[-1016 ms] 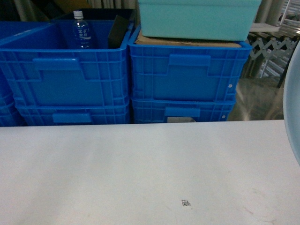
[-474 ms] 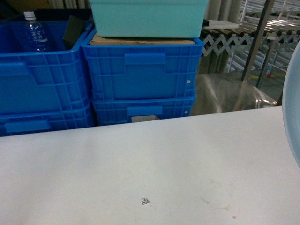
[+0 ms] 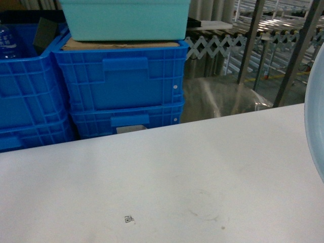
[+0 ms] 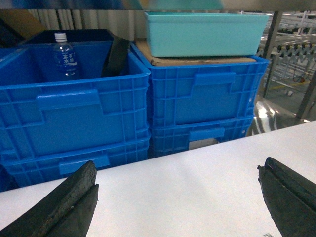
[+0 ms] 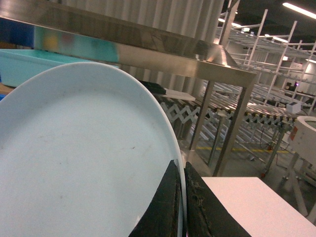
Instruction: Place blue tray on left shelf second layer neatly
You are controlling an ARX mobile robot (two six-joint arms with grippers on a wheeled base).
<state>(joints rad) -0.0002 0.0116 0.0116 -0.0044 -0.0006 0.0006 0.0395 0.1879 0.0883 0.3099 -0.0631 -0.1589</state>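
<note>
While pinched on-edge, blue tray (image 5: 84, 163) nears steel shelf (image 5: 148, 47).

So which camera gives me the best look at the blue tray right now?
The right wrist view: the blue tray fills the lower left of the frame, with the right gripper pinching its rim. The head view catches only a sliver of it at the right edge. The left wrist view shows none of it, just the open left gripper.

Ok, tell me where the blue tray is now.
The blue tray fills the lower left of the right wrist view, pinched at its rim by the right gripper; in the head view it shows at the right edge.
</note>
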